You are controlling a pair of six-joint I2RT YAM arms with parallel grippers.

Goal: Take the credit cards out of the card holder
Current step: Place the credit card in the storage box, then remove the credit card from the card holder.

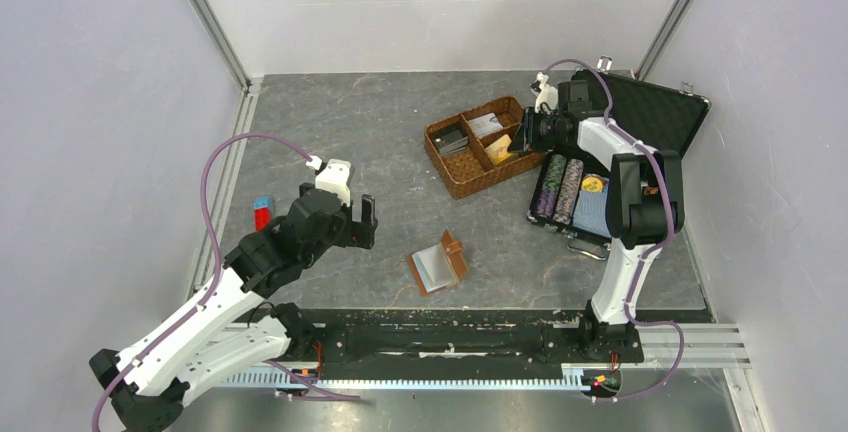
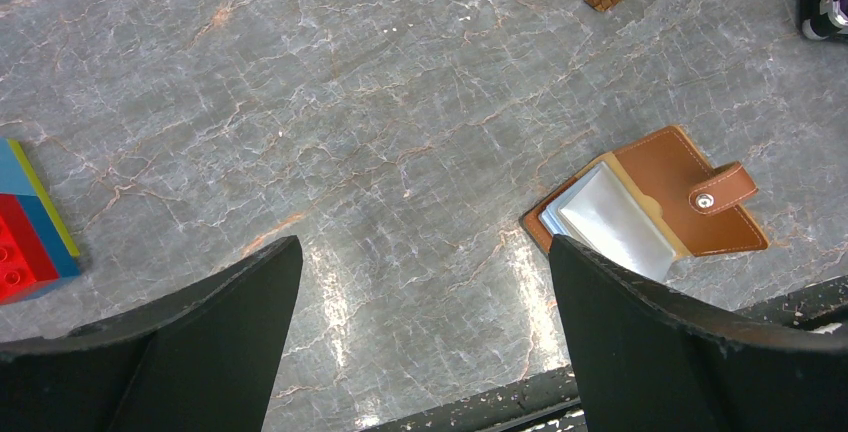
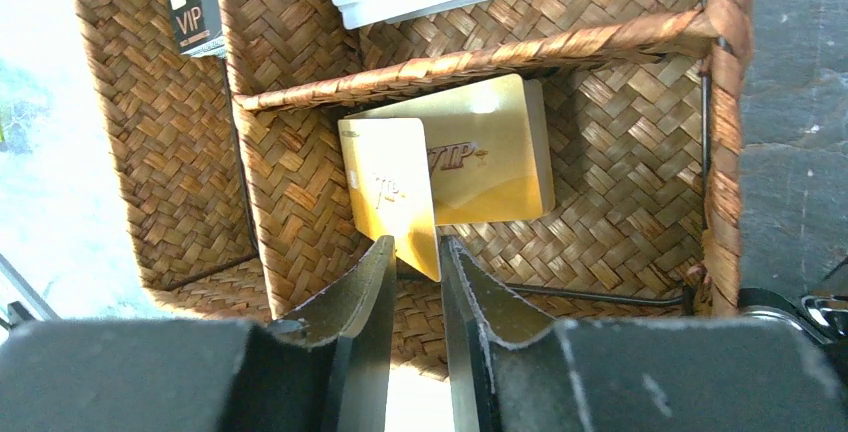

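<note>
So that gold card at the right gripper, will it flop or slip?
Probably stiff: the gold card stands straight out from the right gripper without drooping. Its glossy face looks slippery, and no edge is pinched, so it might pivot or slide.

We see glossy plastic cards [image 3: 490, 152], a rough woven basket [image 3: 480, 52], a smooth leather holder [image 2: 690, 182] with shiny clear sleeves [image 2: 610, 222], and a matt table [image 2: 400, 102].

Grey marbled tabletop [image 1: 380, 142], rust-veined; plain white walls [image 1: 440, 2] on three sides, metal corner posts [image 1: 210, 20], soft glare probably from overhead light.
</note>
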